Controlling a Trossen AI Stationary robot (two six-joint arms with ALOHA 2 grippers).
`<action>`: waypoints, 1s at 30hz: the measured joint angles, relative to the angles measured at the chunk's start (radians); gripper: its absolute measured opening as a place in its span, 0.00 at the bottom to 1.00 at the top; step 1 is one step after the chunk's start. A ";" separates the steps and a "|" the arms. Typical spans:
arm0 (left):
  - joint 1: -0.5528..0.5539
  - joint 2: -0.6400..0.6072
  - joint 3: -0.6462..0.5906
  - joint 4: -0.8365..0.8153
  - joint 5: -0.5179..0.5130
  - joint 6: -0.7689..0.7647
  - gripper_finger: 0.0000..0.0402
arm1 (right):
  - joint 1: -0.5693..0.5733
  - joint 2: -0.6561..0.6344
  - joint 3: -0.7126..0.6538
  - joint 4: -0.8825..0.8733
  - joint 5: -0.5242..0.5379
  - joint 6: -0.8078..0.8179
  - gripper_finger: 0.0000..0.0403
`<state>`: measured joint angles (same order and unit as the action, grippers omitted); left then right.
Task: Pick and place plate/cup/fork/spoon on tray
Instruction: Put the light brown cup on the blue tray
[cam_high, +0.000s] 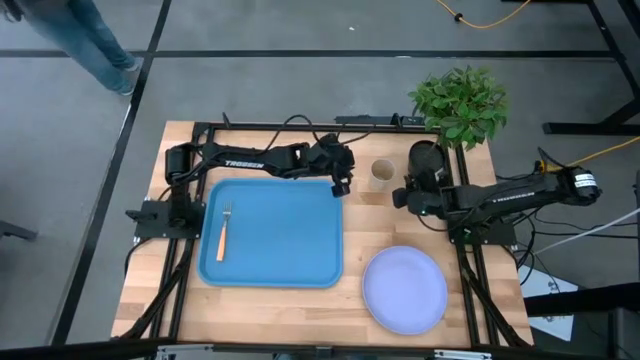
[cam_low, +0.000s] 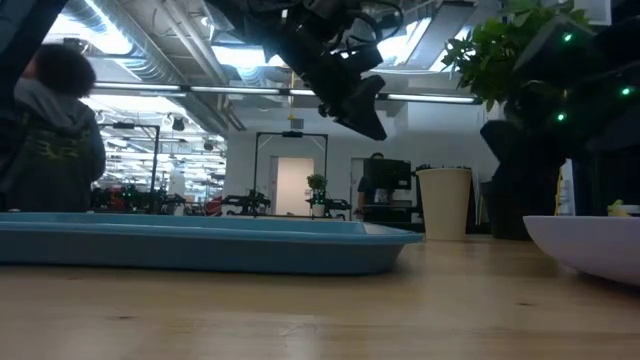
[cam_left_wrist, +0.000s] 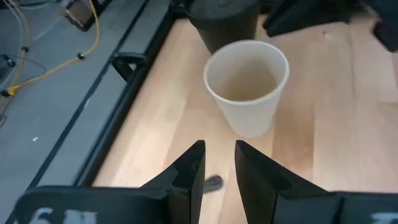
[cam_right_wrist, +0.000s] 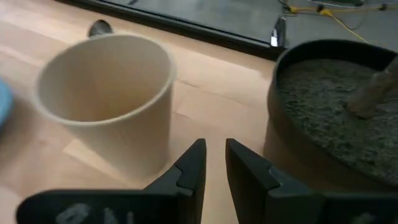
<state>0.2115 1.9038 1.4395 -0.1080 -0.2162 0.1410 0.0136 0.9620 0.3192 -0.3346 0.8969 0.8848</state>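
Observation:
The tan cup (cam_high: 382, 173) stands upright on the wooden table between the tray's far right corner and the plant pot. My left gripper (cam_high: 341, 186) hovers above the table left of the cup, its fingers a narrow gap apart and empty (cam_left_wrist: 220, 152). My right gripper (cam_high: 398, 198) is just right of the cup, also a narrow gap apart and empty (cam_right_wrist: 215, 152). The fork (cam_high: 223, 233) lies on the blue tray (cam_high: 270, 270). The lavender plate (cam_high: 404, 290) lies on the table right of the tray. A small dark bit of the spoon (cam_left_wrist: 212, 182) shows on the table below my left gripper.
A black plant pot (cam_high: 425, 158) with green leaves stands close to the cup's right, beside my right gripper. A black frame runs along the table's far and side edges. A person (cam_high: 95, 40) stands beyond the far left corner.

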 joint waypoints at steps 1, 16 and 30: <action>-0.004 0.000 0.000 -0.009 0.000 0.000 0.20 | -0.010 0.010 -0.002 0.009 0.000 -0.001 0.17; -0.016 0.000 0.000 -0.014 -0.003 0.000 0.20 | -0.109 0.106 -0.002 0.306 -0.233 -0.288 0.17; -0.016 0.000 0.000 -0.016 -0.004 -0.001 0.20 | -0.109 0.106 -0.002 0.308 -0.244 -0.288 0.17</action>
<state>0.1959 1.9038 1.4395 -0.1237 -0.2198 0.1398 -0.0956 1.0683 0.3172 -0.0266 0.6533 0.5964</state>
